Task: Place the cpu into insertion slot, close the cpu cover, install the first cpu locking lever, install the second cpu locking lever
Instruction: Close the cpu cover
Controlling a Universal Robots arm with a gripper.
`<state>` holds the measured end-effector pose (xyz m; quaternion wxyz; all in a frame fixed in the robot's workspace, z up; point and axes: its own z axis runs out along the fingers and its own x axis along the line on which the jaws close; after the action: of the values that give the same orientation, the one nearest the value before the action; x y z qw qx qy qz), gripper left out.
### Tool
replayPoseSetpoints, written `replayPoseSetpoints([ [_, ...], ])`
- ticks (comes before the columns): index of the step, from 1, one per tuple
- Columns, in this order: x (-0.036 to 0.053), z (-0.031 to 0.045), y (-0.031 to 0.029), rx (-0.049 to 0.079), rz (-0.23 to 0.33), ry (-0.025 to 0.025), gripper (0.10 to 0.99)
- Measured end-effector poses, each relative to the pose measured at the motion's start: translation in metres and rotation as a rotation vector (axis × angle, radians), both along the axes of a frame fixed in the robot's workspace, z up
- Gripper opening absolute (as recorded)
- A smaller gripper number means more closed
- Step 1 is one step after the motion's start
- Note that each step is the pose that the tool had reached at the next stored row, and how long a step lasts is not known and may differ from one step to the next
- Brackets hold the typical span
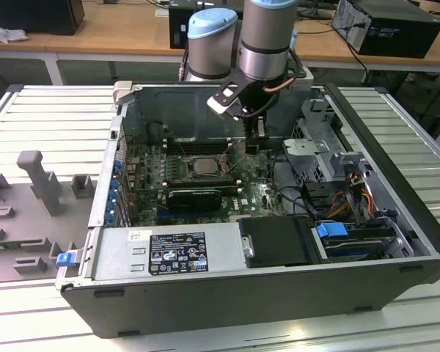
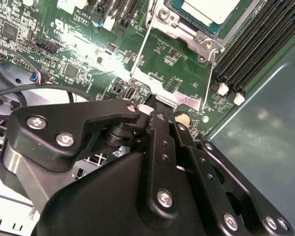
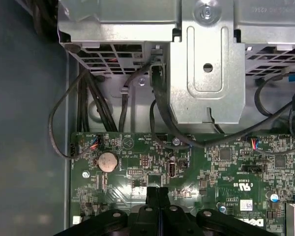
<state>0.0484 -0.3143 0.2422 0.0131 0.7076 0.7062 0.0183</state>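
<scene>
The cpu, with its pale silvery top, lies in the insertion slot on the green board. The cpu cover, a thin silvery frame with wire-like sides, stands raised from the socket's edge, and green board shows through its window. My gripper hangs low inside the case beside the socket, at the cover's free edge. Its black fingers are pressed together and shut. Whether they touch the cover I cannot tell.
Black memory slots run along the socket's far side. A metal drive cage with black cables stands close to the gripper. A black card and the power supply lie nearer the case's front wall.
</scene>
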Motion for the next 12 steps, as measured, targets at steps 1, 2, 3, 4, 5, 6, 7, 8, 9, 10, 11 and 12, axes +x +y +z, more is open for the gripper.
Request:
replayPoseSetpoints([
  [1,-0.0005,0.0,0.0,0.0,0.0,0.0,0.106],
  [2,-0.0009,0.0,0.0,0.0,0.0,0.0,0.106],
  [3,-0.0017,0.0,0.0,0.0,0.0,0.0,0.106],
  [4,-0.0035,0.0,0.0,0.0,0.0,0.0,0.106],
  [5,-0.0052,0.0,0.0,0.0,0.0,0.0,0.106],
  [6,-0.0069,0.0,0.0,0.0,0.0,0.0,0.106],
  [7,-0.0092,0.0,0.0,0.0,0.0,0.0,0.106],
  [8,-0.0113,0.0,0.0,0.0,0.0,0.0,0.106],
  [9,-0.0139,0.0,0.0,0.0,0.0,0.0,0.106],
  [10,-0.0187,0.0,0.0,0.0,0.0,0.0,0.106],
  [11,-0.0209,0.0,0.0,0.0,0.0,0.0,0.106],
  [12,-0.0223,0.0,0.0,0.0,0.0,0.0,0.106],
])
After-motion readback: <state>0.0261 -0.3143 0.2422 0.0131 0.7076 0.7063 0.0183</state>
